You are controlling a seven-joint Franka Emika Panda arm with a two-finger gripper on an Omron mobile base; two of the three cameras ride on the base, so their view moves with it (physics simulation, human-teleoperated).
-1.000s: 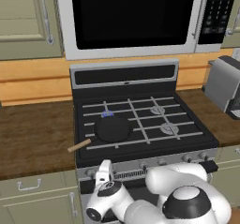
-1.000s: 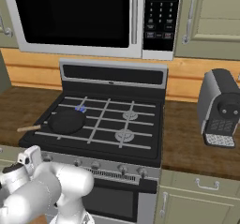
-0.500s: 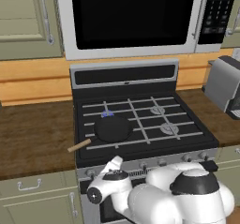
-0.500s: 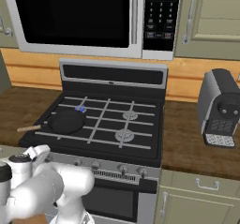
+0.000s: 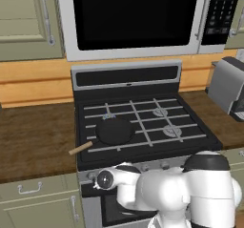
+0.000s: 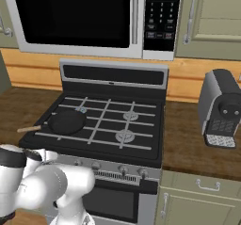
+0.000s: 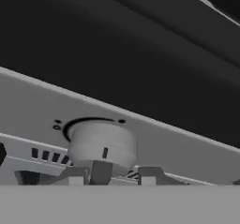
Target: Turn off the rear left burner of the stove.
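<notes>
Step in hand, as I judge it: already turning a control knob at the stove's front left, the flame shrinking.

Nearest: in the hand view the gripper [image 7: 121,174] shows two light grey finger tips rising just under a round silver knob [image 7: 102,146]. Tips stand apart with a gap between; jaws read as spread, holding nothing. Knob is a short smooth cylinder, matte metal, a small dark index mark on its face, seated in a dark ring on the flat brushed steel control panel [image 7: 187,143]. Small dots beside the ring, too small to read. Tips sit below the knob and a little to its right; whether they touch it I cannot tell.

Next move probably calls for turning the knob the rest of the way to off. Smooth round metal may slip if the grip is shallow.

Farther: the stove [image 5: 128,74], black cooktop, thin grey grate bars. A black frying pan [image 5: 114,130] with a pale wooden handle sits front left.

Just behind the pan, the rear left burner [image 5: 109,117] carries a small blue flame; it remains lit.

Beyond: a steel-framed microwave [image 5: 133,17] with a glossy black window.
</notes>
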